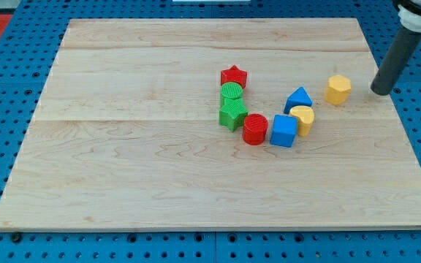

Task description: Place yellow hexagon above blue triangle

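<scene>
The yellow hexagon [337,89] lies on the wooden board at the view's right. The blue triangle [297,98] sits a short way to its left and slightly lower, with a gap between them. My tip [379,91] rests on the board to the right of the yellow hexagon, apart from it by roughly a block's width. The dark rod rises from it toward the view's top right corner.
A yellow heart-like block [303,118] and a blue cube [284,131] sit just below the blue triangle. A red cylinder [254,129], green star [232,113], green cylinder [231,92] and red star [233,75] form a curve to the left. The board's right edge [404,139] is near my tip.
</scene>
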You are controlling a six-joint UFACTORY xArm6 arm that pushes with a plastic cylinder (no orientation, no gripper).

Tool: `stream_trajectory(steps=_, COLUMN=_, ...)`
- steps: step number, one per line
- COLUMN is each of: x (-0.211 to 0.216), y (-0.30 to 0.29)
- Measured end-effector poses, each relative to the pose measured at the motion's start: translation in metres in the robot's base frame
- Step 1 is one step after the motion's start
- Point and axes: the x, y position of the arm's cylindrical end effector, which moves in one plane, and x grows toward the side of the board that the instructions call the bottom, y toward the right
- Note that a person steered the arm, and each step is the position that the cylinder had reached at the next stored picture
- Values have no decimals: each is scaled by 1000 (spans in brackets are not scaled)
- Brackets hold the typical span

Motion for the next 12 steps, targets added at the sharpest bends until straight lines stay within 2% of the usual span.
stream_trajectory(steps=1, x=38, y=17)
stream_trajectory(steps=2, x=46, y=9)
stream_trajectory(steps=7, x=-21, y=-80)
stream_trajectory(steps=9, x=-55, y=-69)
stream_trajectory(steps=10, x=-65, y=-81)
stream_trajectory(steps=12, x=-63, y=-89)
